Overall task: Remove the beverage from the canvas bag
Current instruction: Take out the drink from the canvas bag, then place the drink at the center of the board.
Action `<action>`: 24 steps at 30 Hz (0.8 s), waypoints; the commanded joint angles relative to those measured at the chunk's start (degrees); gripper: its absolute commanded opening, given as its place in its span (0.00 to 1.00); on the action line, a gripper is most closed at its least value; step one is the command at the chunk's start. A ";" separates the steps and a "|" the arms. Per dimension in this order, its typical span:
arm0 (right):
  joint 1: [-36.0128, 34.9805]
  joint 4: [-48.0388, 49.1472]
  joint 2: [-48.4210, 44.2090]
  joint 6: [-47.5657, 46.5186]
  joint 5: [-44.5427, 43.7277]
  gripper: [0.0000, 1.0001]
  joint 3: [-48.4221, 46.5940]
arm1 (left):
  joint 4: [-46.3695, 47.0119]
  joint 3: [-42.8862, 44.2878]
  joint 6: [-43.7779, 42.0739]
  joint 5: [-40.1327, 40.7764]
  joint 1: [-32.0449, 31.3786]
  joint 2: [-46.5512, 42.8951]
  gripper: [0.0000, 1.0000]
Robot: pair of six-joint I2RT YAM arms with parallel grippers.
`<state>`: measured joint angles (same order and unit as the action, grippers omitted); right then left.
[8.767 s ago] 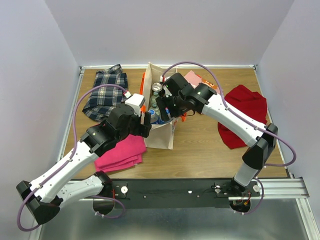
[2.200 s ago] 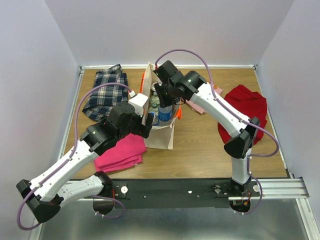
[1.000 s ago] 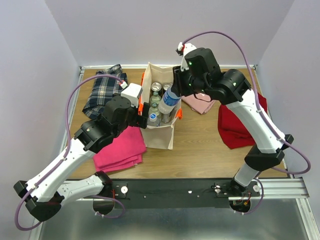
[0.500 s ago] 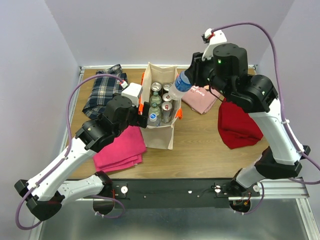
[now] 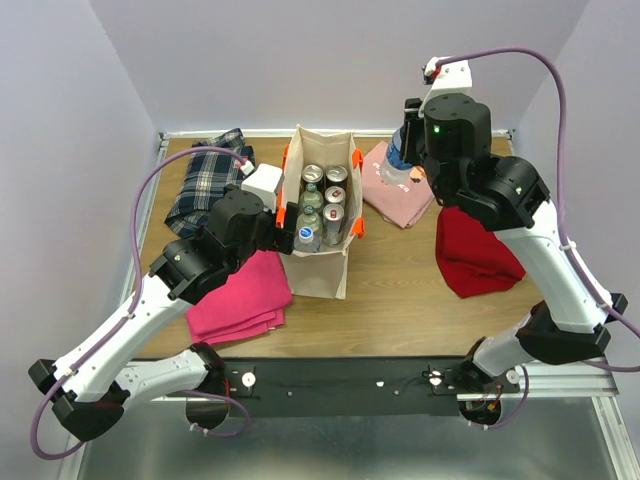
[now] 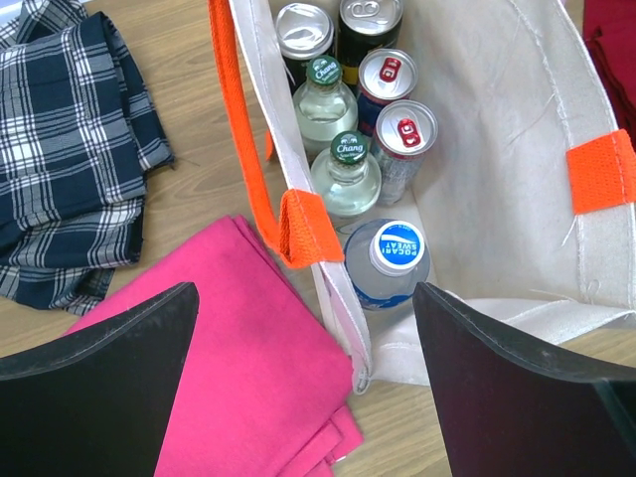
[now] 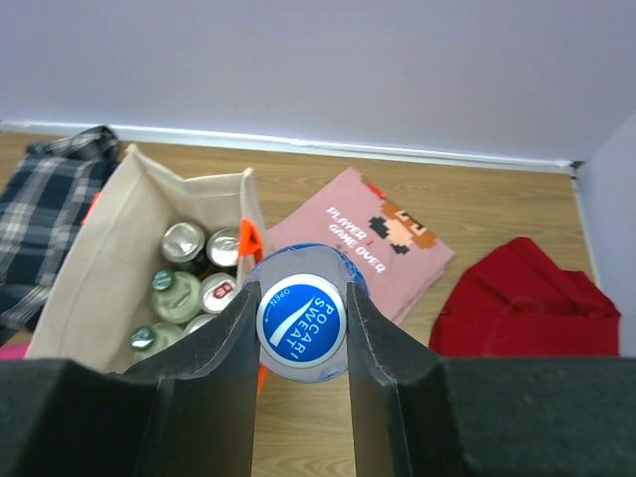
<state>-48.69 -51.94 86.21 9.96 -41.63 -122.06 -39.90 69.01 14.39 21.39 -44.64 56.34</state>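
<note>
The beige canvas bag point(image 5: 320, 272) with orange handles stands upright mid-table, still holding several cans and bottles. My right gripper point(image 7: 301, 333) is shut on the blue cap end of a clear beverage bottle point(image 7: 301, 316) labelled Pocari Sweat. In the top view that gripper point(image 5: 407, 135) hangs high, right of the bag, with the bottle point(image 5: 399, 162) below it over a pink T-shirt. My left gripper point(image 6: 306, 298) stands wide open over the bag's near-left corner, straddling the rim and an orange handle point(image 6: 298, 224). It is holding nothing.
Inside the bag point(image 6: 497, 119) are cans, two green-capped glass bottles and another blue-capped bottle point(image 6: 396, 248). A plaid cloth point(image 5: 210, 185) lies back left and a folded pink cloth point(image 5: 240, 305) lies left of the bag. The pink T-shirt point(image 5: 395, 195) and a red cloth point(image 5: 480, 240) lie to the right.
My right gripper has lifted the bottle up out of the bag and carried it right, over the pink T-shirt. The left arm has hardly moved.
</note>
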 commanded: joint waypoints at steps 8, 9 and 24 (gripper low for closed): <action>9.54 5.98 -4.30 6.73 -1.73 0.01 8.58 | -1.23 2.00 -0.50 0.85 -0.18 0.18 0.99; 11.23 5.45 -4.30 7.87 2.73 0.01 9.55 | -1.32 2.00 -0.42 0.59 -0.18 0.26 0.99; 20.74 14.14 -3.60 8.59 25.45 0.01 27.04 | -1.76 1.91 0.11 1.03 -0.18 -0.09 0.99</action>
<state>-27.90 -48.86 83.90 17.76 -22.11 -94.98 -40.99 69.60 14.41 21.47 -44.64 56.47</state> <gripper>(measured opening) 0.412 0.988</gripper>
